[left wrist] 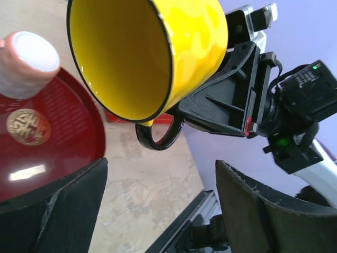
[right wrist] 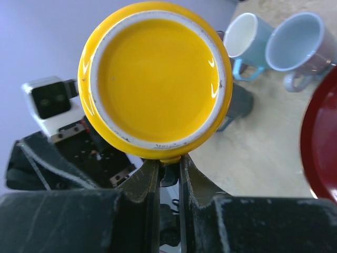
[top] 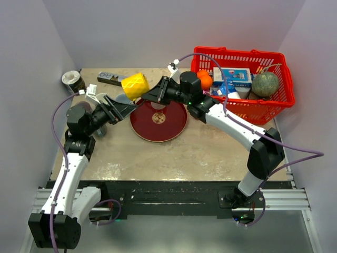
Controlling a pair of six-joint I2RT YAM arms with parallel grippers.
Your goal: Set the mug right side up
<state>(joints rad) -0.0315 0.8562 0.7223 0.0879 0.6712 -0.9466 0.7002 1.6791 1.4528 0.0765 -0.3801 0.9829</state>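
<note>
The left jaws stand wide apart with nothing between them, just left of the yellow mug (top: 135, 85). The mug hangs in the air on its side above the surface (top: 210, 153), its mouth turned toward the left jaws and its base toward the right arm (top: 231, 126). The right jaws are pinched tight on its black handle (left wrist: 158, 146). Just beside it a red plate (top: 159, 120) lies on the surface, with a gold emblem (left wrist: 26, 126) at its centre. The emblem's marks are probably characters, but too blurred to read. Farther right, a red basket (top: 237, 51) holds a blue-and-white box (top: 233, 76) whose print is illegible.
</note>
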